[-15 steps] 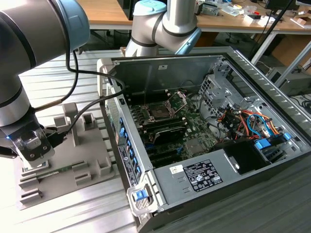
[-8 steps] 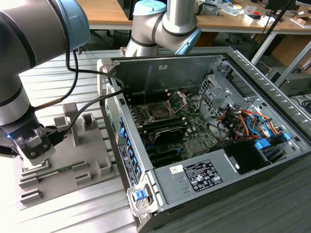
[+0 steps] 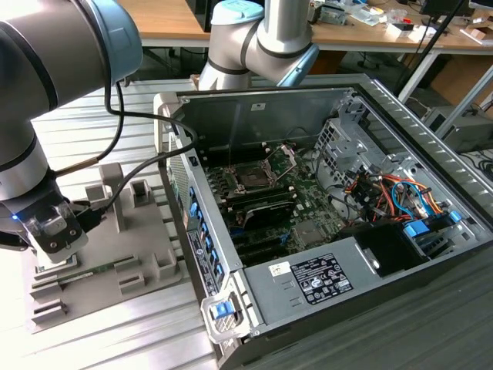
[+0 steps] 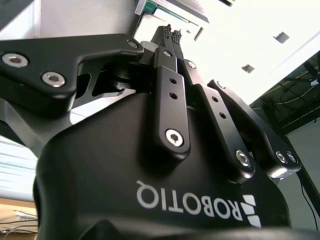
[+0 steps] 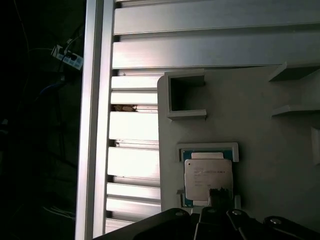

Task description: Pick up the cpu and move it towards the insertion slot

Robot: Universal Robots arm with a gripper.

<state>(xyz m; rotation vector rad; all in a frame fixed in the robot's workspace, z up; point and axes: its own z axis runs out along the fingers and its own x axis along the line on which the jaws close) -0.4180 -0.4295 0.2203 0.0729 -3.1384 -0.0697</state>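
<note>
gripper point(image 4: 170, 33): fingers narrow, tips together | over cpu point(image 5: 207, 178) lying in fixture plate point(image 5: 260, 125); contact unclear, one cpu edge hidden | insertion slot point(image 3: 253, 176) well apart

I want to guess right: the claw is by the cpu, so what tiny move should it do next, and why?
Probably open the claw: its tips look pressed together, and the cpu lies flat in a nest on the grey plate, too wide for shut tips.

Fixture uprights point(image 3: 109, 193) stand between gripper point(image 3: 55, 253) and case wall point(image 3: 179, 158).
</note>
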